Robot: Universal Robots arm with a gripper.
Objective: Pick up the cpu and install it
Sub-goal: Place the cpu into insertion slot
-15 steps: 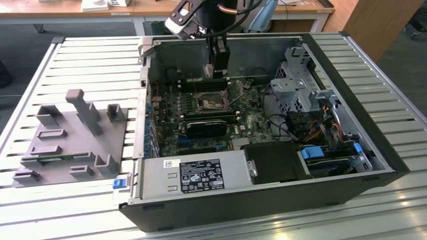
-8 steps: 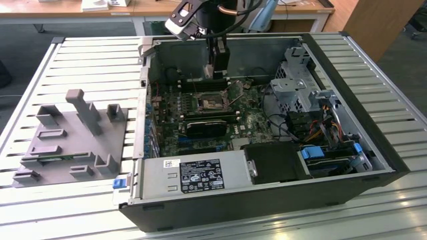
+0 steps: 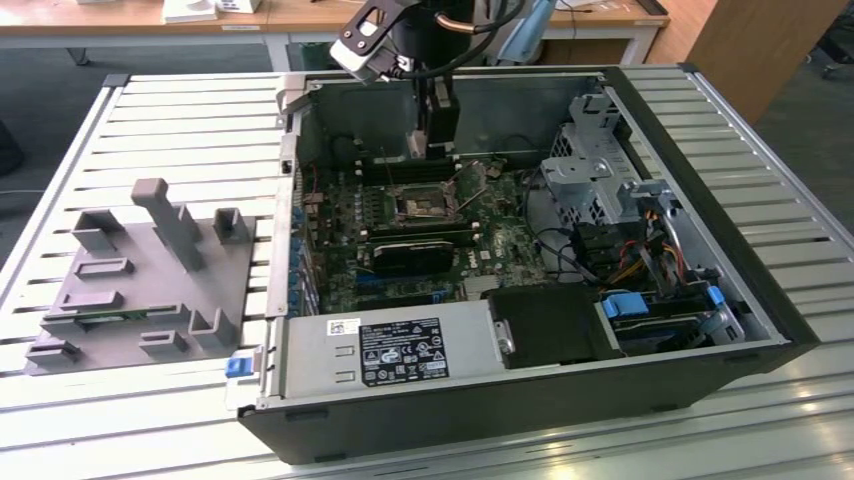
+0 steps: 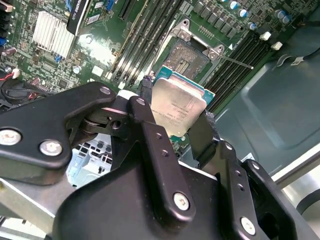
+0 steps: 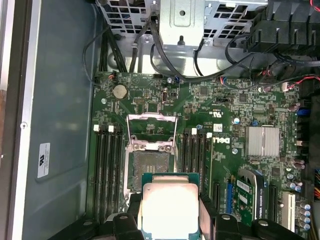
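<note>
Silvery-topped, the cpu (image 4: 177,105) is clamped by its edges between the fingers of the gripper (image 4: 175,120), which I hold above the board (image 5: 225,115) inside the case (image 3: 534,100). The carry step is in hand: pick-up is done, seating is not. In the first wrist view the socket (image 5: 150,167) lies open and bare, frame raised, just beyond the chip. Height over it is hard to judge; it appears well clear. The next move calls for centring the cpu over the socket, edges square.
</note>
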